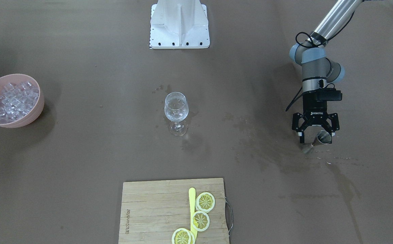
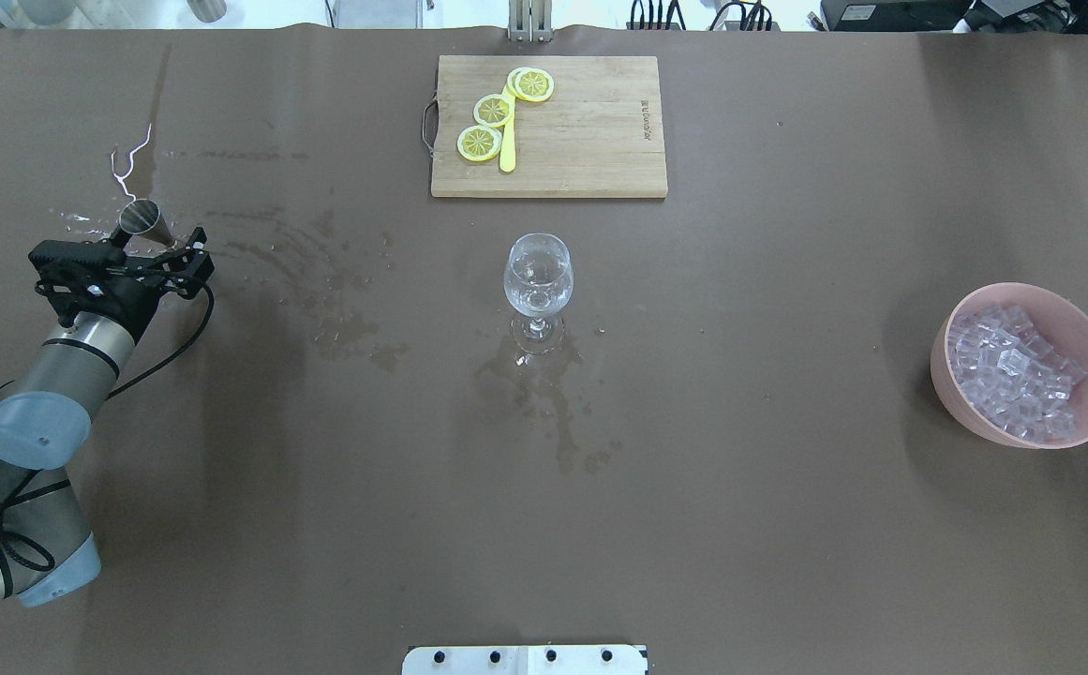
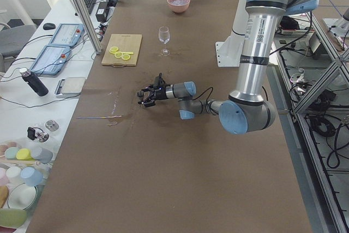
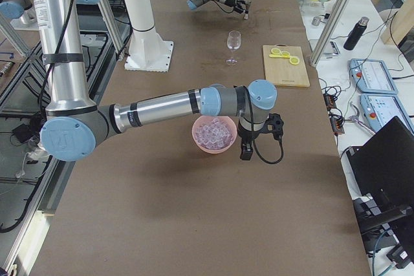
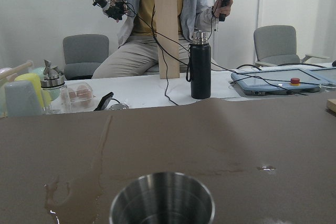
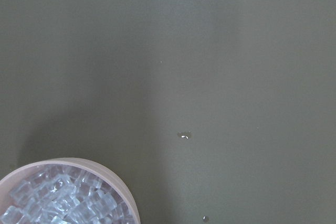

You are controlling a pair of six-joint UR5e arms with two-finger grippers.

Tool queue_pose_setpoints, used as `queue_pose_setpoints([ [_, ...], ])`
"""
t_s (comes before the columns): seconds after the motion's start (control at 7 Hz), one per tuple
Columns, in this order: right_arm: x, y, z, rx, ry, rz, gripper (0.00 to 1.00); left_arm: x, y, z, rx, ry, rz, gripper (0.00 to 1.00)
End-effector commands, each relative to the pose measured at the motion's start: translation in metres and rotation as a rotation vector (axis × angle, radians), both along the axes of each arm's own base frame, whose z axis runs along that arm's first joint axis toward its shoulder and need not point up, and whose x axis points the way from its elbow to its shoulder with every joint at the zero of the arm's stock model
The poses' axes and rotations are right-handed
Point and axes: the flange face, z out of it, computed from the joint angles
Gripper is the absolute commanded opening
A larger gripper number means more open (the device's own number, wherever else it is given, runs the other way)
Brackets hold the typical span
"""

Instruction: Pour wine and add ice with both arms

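1. Plainly, the brown counter [image 2: 787,516] is the largest thing; wet patches [image 2: 356,328] streak it between the left arm [image 2: 47,384] and the middle, and more lie around the foot of the glass.
2. A wooden cutting board [image 2: 600,141] lies at the far edge from the robot; three lemon slices [image 2: 493,110] sit on it in a slanting row, beside a thin yellow stick [image 2: 507,155].
3. A pink bowl [image 2: 1078,319] stands near the counter's end on the robot's right, well apart from everything else on the surface; it is heaped with ice [image 2: 1012,375], clear cubes piled close to the rim.
4. A stemmed wine glass [image 2: 538,277] stands upright at the middle of the counter, between the board and the robot's base; whether it holds any liquid I cannot tell.
5. A small steel cup [image 1: 323,137] is at the counter's end on the robot's left, among the wet streaks; its round mouth fills the bottom of the left wrist view, and its inside looks dark.
6. The left tool [image 1: 314,138] reaches low over the counter with its fingers spread wider than the steel cup; the cup sits between them, closer to one finger; whether that finger touches it I cannot tell.
7. The right tool [image 4: 246,153] hangs from the right arm [image 4: 162,105], just beside the pink bowl and pointing down at the counter; only the side view shows it, and it is spread wide.
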Motion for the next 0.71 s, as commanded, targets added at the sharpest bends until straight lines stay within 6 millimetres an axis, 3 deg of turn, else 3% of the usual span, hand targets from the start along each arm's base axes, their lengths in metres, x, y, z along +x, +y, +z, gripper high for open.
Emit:
queue_pose_setpoints([
  [0.0, 0.0, 0.0, 0.0, 0.0, 0.001, 0.0, 1.0, -0.028, 0.017, -0.001, -0.003, 0.013, 0.04, 0.99],
  [0.29, 0.0, 0.0, 0.0, 0.0, 0.001, 0.0, 1.0, -0.064, 0.037, -0.012, -0.006, 0.032, 0.08, 0.99],
  [0.57, -0.002, 0.001, -0.006, 0.007, -0.028, -0.001, 1.0, -0.095, 0.03, -0.032, -0.019, 0.066, 0.136, 0.99],
])
